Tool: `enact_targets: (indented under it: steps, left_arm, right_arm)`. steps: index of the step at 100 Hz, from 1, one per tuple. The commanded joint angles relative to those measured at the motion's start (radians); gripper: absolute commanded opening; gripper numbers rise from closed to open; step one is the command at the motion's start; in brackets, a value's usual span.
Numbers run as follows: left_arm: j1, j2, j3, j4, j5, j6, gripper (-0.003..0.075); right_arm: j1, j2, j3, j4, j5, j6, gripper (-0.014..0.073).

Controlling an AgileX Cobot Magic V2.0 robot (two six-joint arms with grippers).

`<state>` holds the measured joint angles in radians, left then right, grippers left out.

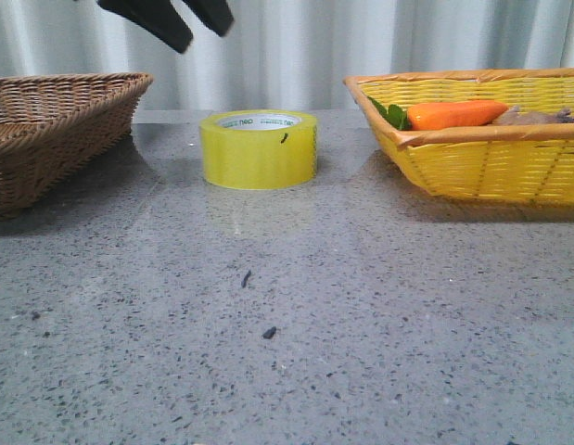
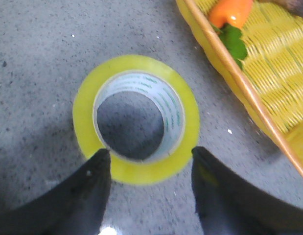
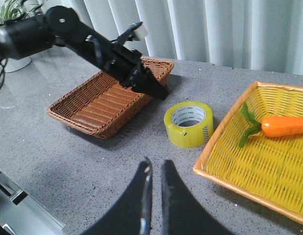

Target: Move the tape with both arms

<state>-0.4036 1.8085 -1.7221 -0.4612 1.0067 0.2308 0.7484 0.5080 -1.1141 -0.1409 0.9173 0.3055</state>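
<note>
The yellow-green tape (image 1: 259, 148) lies flat on the grey table between two baskets, its pale top face up. My left gripper (image 1: 201, 32) hangs open and empty well above the roll and a little to its left. In the left wrist view the tape (image 2: 136, 120) lies below and just beyond the two spread dark fingers (image 2: 92, 191). My right gripper (image 3: 155, 169) is shut and empty, over bare table short of the tape (image 3: 189, 124). The right wrist view also shows the left arm (image 3: 92, 46) reaching over the brown basket towards the roll.
A brown wicker basket (image 1: 45, 130) stands left of the tape. A yellow basket (image 1: 491, 167) stands to its right, holding an orange carrot (image 1: 453, 114) with green leaves. Grey curtains hang behind the table. The table edge shows in the right wrist view (image 3: 24, 196).
</note>
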Motion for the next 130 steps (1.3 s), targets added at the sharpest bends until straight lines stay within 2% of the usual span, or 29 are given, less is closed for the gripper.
enact_targets:
  steps: [1,11,50,57,62,69,74,79,93,108,130]
  left_arm:
    - [-0.011,0.002,-0.073,-0.021,-0.009,-0.019,0.0428]
    - [-0.011,0.027,-0.073,0.001,-0.032,-0.019,0.0478]
    - [-0.021,0.126,-0.071,0.006,-0.074,-0.019,0.0468]
    - [-0.021,0.138,-0.071,0.006,-0.074,-0.019,0.0433]
    - [-0.021,0.145,-0.071,0.006,-0.074,-0.019,0.0377]
    - [-0.021,0.147,-0.071,0.006,-0.074,-0.019,0.0233]
    - [-0.021,0.147,-0.071,0.004,-0.074,-0.019,0.0087]
    - [-0.021,0.145,-0.071,-0.001,-0.074,-0.017,-0.0020]
    - [-0.021,0.118,-0.098,-0.006,-0.072,-0.017,-0.0020]
    - [-0.015,0.038,-0.195,0.013,-0.074,-0.002,-0.0020]
    - [0.081,-0.135,-0.298,0.120,-0.048,-0.002,-0.0020]
  right_arm:
    - [-0.001,0.012,-0.020,-0.025,-0.071,0.006,-0.0041]
    - [-0.001,0.012,-0.020,-0.025,-0.071,0.006,-0.0041]
    - [-0.001,0.012,-0.020,-0.030,-0.071,0.006,-0.0041]
    - [-0.001,0.012,-0.020,-0.030,-0.071,0.006,-0.0041]
    - [-0.001,0.012,-0.020,-0.030,-0.071,0.006,-0.0041]
    - [-0.001,0.012,-0.020,-0.030,-0.071,0.006,-0.0041]
    - [-0.001,0.012,-0.019,-0.030,-0.071,0.006,-0.0041]
    - [-0.001,0.012,-0.016,-0.030,-0.073,0.006,-0.0041]
    - [-0.001,0.012,-0.015,-0.030,-0.075,0.006,-0.0041]
    - [-0.001,0.012,-0.015,-0.030,-0.081,0.006,-0.0041]
    - [-0.001,0.012,-0.015,-0.032,-0.081,0.006,-0.0041]
